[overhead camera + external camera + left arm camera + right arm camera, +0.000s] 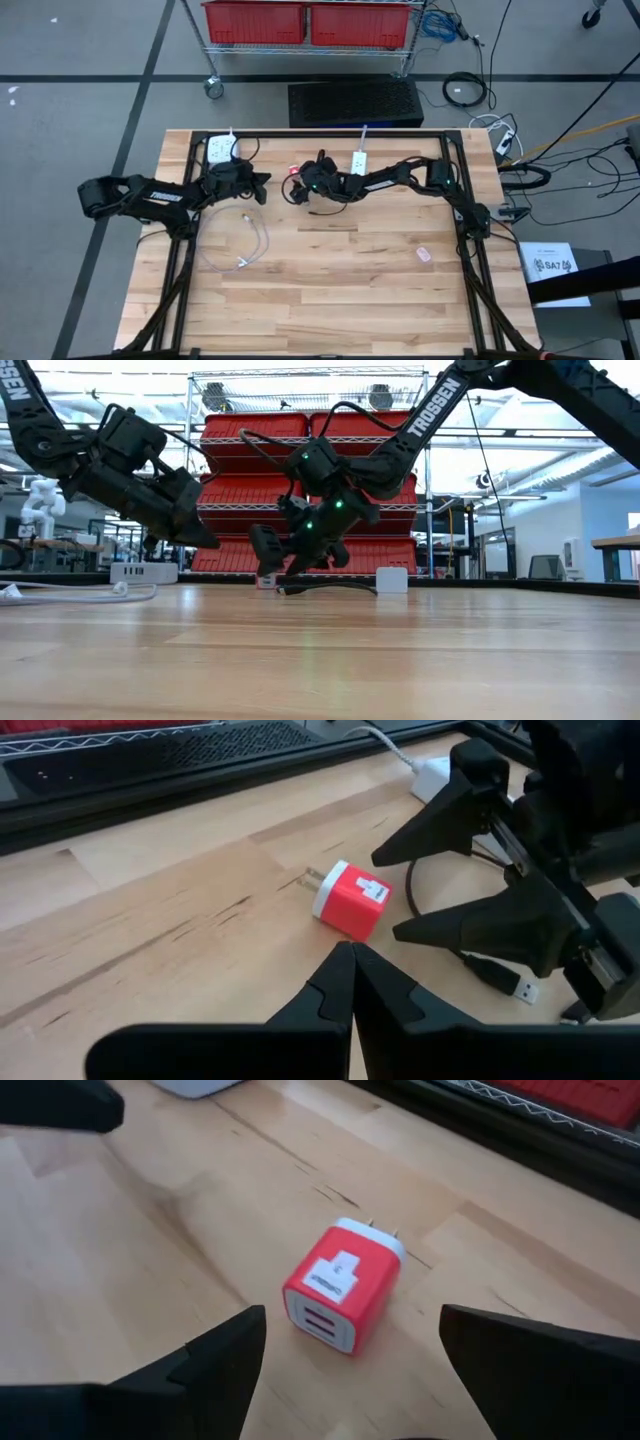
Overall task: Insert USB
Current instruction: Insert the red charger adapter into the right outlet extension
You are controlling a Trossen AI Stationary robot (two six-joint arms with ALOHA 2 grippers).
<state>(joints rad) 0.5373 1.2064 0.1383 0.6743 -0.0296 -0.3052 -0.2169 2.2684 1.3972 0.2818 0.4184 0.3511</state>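
The red USB charger (342,1298) lies on its side on the wooden counter (350,290), toward the far edge and a little left of the middle of that edge. Its white prong end faces away from the right gripper; its two ports face that gripper. A white label sits on its upper face.

The right gripper (350,1342) is held low over the counter with its fingers (470,795) spread wide, one to each side of the charger and clear of it (no contact visible in either wrist view). Green lights show on that arm's wrist in the low view.

The left gripper (352,982) hovers just on the other side of the charger, its fingers pressed together and holding nothing. Its tip points toward the charger but stands apart from it.

A black cable with a metal USB plug (522,988) lies on the counter just beside the right gripper, the plug free and apart from the charger. A white cable (243,240) lies in a loop near the left edge. A white power strip (221,148) sits at the far left corner, and a second white adapter (358,160) rests near the middle of the far edge.

Beyond the counter stands a wire shelf with red bins (310,20).
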